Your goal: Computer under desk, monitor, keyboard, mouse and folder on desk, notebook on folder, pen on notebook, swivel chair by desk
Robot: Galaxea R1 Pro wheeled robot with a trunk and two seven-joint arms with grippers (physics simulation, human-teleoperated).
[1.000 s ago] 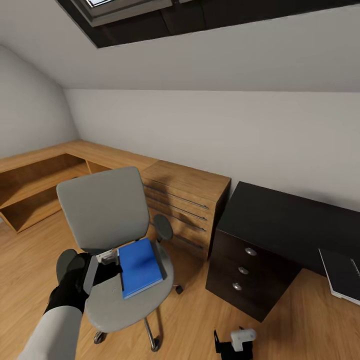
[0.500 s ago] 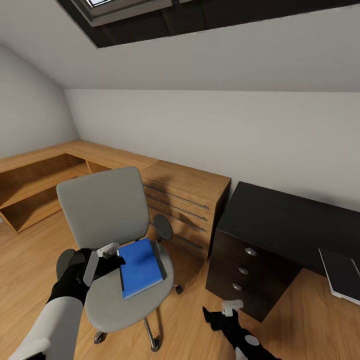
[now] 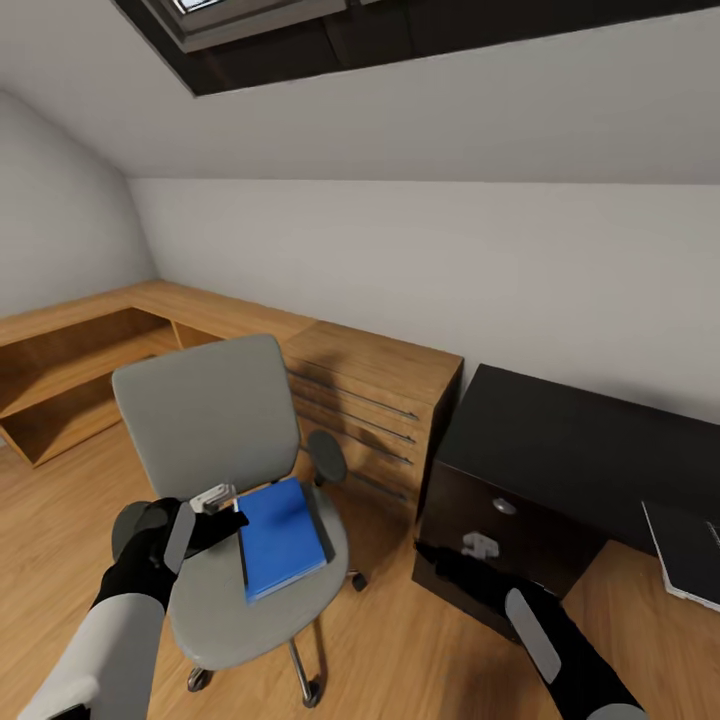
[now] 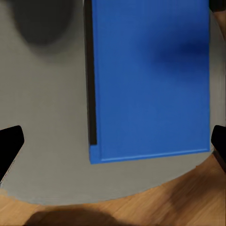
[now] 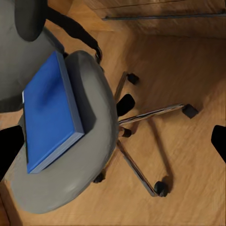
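My view: flat blue rectangular folder lies on the grey padded swivel chair; light-wood dresser stands behind it, black-topped desk to its right.

text: none legible | labels: none | numbers: none
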